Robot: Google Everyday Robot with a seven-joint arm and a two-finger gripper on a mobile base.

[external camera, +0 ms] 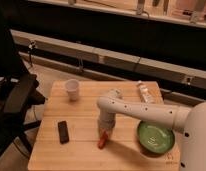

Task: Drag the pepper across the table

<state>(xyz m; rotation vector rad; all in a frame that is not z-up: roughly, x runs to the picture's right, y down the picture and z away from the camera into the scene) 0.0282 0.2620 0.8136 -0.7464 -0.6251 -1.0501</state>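
Note:
The red-orange pepper (102, 141) lies on the light wooden table (86, 115), near the front middle, tilted with its tip toward the front edge. My gripper (105, 131) points straight down and sits right over the pepper's upper end, touching or nearly touching it. The white arm (146, 111) reaches in from the right and covers the gripper's upper part.
A black phone (62, 131) lies at the front left. A white cup (71, 90) stands at the back left. A green bowl (155, 136) sits at the front right. A small packet (145, 93) lies at the back right. A black chair (13, 100) stands left of the table.

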